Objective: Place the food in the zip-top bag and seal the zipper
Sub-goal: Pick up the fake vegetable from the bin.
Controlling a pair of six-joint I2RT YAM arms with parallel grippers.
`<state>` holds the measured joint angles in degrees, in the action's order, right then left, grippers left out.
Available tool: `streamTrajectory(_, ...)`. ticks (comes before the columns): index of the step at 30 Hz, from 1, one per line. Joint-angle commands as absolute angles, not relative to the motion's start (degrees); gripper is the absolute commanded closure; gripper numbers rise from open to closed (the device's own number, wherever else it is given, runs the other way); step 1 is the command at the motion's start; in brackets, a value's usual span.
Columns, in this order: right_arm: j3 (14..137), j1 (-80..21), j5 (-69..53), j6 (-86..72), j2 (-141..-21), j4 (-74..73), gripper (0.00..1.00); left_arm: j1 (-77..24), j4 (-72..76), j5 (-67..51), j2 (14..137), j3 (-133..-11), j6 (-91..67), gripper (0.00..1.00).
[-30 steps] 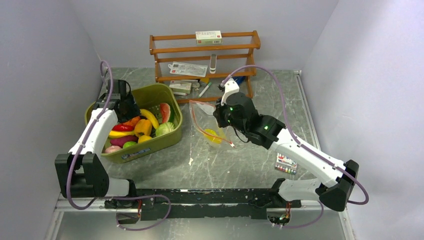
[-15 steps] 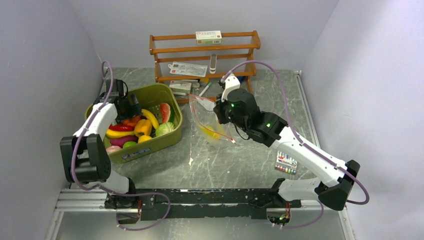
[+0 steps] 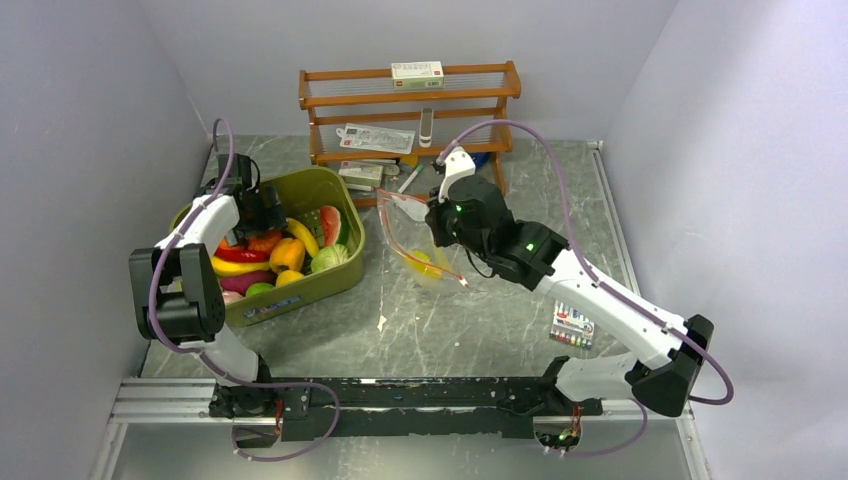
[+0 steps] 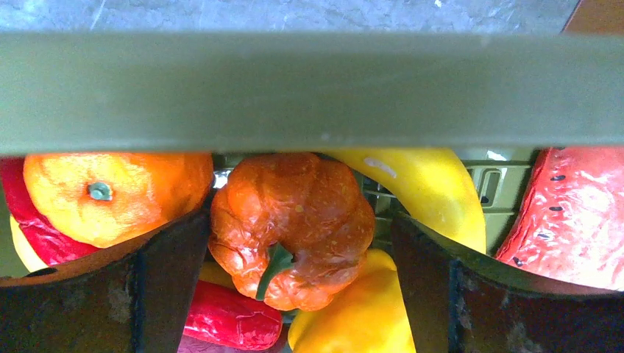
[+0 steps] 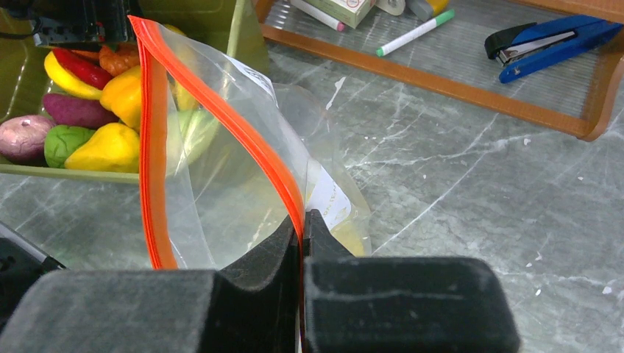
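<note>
The food lies piled in an olive-green tub (image 3: 300,290). My left gripper (image 3: 262,213) reaches into it, open, with its jaws on either side of an orange-red pumpkin (image 4: 291,220) and not closed on it. Around the pumpkin lie an orange (image 4: 110,195), a banana (image 4: 419,191), a watermelon slice (image 4: 574,213) and a yellow pepper (image 4: 353,316). My right gripper (image 5: 302,220) is shut on the orange-red zipper strip (image 5: 257,143) of the clear zip-top bag (image 3: 420,245). It holds the bag's mouth open above the table. A yellow piece (image 3: 425,268) lies inside the bag.
A wooden rack (image 3: 410,100) with packets stands at the back. A blue stapler (image 5: 544,40) and a green marker (image 5: 416,33) lie on its bottom shelf. A small box of coloured pieces (image 3: 572,328) lies by the right arm. The tub's wall (image 4: 309,92) is close in front of the left gripper.
The left arm has swung its elbow in and pushed the gripper a little deeper into the tub. The right gripper has lifted the bag slightly back and left.
</note>
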<state>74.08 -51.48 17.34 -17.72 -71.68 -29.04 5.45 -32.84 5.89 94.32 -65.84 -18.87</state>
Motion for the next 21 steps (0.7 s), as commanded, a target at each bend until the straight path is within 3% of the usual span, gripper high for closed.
streamTrajectory(1, 76.2, -51.4, 17.9, -17.0, -72.4, -28.8, 1.0, 6.0, -32.3, 6.4, 94.2, -65.6, -17.8, 0.07)
streamTrajectory(11, 76.1, -51.4, 17.5, -16.3, -73.0, -28.2, 1.0, 5.7, -32.8, 2.7, 94.1, -64.8, -18.2, 0.16)
streamTrajectory(21, 75.3, -51.4, 16.7, -16.6, -72.0, -27.8, 1.0, 4.4, -34.6, 1.8, 93.2, -63.9, -17.4, 0.08)
